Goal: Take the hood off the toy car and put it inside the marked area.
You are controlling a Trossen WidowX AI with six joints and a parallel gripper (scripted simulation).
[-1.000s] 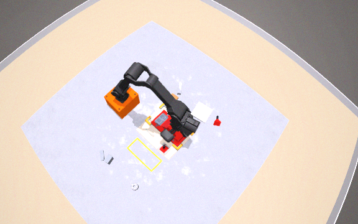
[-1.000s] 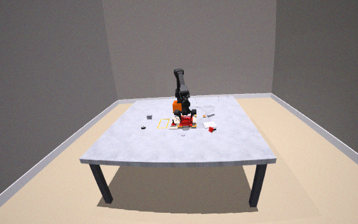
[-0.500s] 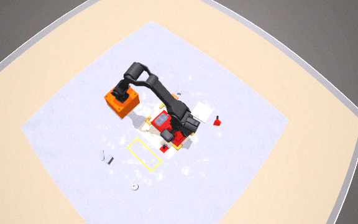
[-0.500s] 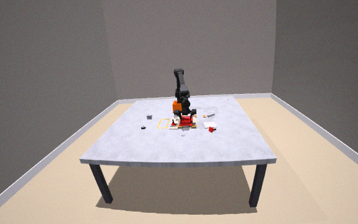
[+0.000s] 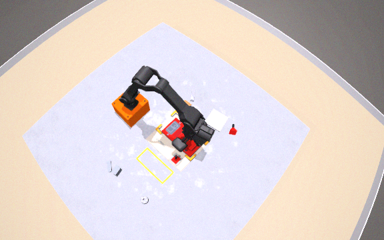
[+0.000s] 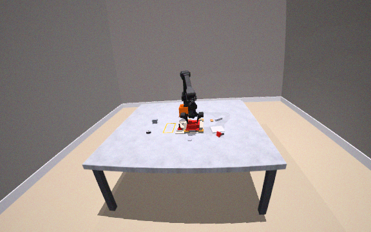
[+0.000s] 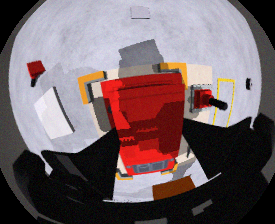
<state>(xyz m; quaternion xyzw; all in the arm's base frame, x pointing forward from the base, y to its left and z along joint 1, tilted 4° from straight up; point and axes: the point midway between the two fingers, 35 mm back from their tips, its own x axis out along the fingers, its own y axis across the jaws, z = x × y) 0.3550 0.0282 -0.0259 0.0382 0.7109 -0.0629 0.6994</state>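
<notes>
The red toy car [image 5: 167, 131] [image 6: 192, 126] [image 7: 130, 156] stands on a pale board between yellow corner pieces. Its hood [image 7: 153, 102] is the red panel between the fingers in the wrist view; the arm partly hides it in the top view. My gripper [image 5: 191, 141] [image 6: 193, 121] [image 7: 149, 125] points down over the car, shut on the hood, one finger at each side. The hood appears level and still at the car; whether it is raised at all I cannot tell. The marked area, a yellow outline [image 5: 160, 160] [image 6: 168, 132] [image 7: 226, 79], lies beside the board with nothing in it.
A red piece with a black stick [image 5: 176, 159] [image 7: 203, 98] stands on the board, on the marked area's side. A white slab [image 5: 217, 120] [image 7: 53, 114] and another red piece [image 5: 233, 131] [image 7: 36, 69] lie opposite. Grey blocks [image 5: 117, 171] and a ring [image 5: 145, 200] lie beyond the outline.
</notes>
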